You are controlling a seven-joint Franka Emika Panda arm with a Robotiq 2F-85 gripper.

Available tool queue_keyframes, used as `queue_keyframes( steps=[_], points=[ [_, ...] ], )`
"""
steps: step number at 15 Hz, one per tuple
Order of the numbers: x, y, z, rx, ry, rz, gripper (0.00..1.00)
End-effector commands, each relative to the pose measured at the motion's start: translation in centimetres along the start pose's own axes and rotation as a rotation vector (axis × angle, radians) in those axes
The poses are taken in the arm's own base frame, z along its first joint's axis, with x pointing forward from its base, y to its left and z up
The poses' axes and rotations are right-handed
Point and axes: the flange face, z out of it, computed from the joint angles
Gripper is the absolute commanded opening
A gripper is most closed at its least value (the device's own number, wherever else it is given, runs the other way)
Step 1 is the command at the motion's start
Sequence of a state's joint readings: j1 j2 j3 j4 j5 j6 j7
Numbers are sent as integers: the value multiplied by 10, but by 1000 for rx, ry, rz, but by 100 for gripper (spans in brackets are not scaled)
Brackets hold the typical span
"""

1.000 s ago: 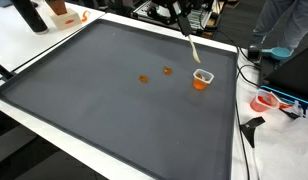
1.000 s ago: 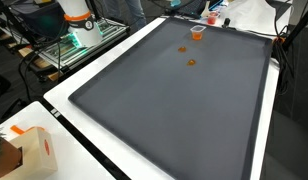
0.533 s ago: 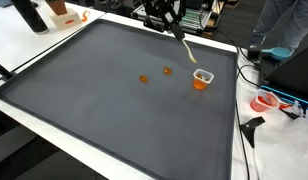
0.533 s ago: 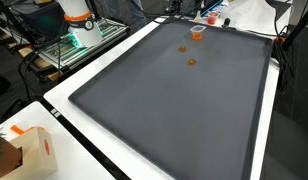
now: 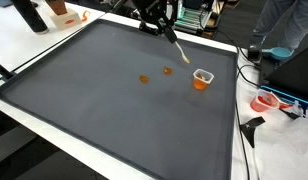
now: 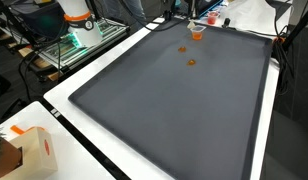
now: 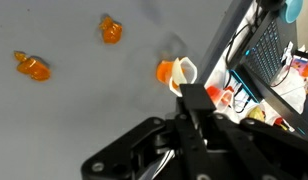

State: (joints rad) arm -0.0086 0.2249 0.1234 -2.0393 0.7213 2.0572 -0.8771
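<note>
Fingers (image 5: 157, 23) hover above the desk (image 5: 104, 130) at the edge where the arm stands, closed around a pale tool (image 5: 177, 47) that slants down toward a small cup (image 5: 202, 79). The tool's tip ends just beside the cup's rim; whether it touches cannot be told. The small cup holds something orange and stands near that same edge, close to a corner. 2 orange pieces (image 5: 145, 79) lie near it, apart from each other, further toward the desk's middle.

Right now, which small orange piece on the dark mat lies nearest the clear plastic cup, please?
The middle orange piece, lying between the cup and the other piece.
</note>
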Motion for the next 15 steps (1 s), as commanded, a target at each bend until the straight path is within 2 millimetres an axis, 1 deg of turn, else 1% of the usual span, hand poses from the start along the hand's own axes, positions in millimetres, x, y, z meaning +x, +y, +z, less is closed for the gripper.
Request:
queue_keyframes(
  steps=[1,7,15],
  points=[
    [-16,7,1,-19,-2,0,3],
    [-21,16,2,-75,3,46,3],
    [-15,15,-1,-200,-2,112,3]
  ],
)
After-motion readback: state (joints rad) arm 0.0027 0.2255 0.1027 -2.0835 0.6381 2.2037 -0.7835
